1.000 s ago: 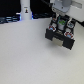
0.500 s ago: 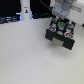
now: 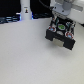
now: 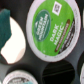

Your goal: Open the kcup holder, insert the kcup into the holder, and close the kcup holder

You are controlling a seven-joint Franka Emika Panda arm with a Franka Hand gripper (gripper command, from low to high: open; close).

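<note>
The black kcup holder sits at the exterior view's upper right, its tray of round slots pulled out toward the camera. The kcup with the bright green lid rests in a slot of that tray. In the wrist view its lid fills most of the picture, ringed by the dark slot. My gripper hangs directly over the tray, just above the kcup. No finger crosses or touches the lid in the wrist view, so the jaws stand apart.
A second pod sits in a neighbouring slot. Beside the kcup is a pale and teal shape. A white bottle-like object stands at the back, against dark clutter. The pale table spreads across the exterior view's left and front.
</note>
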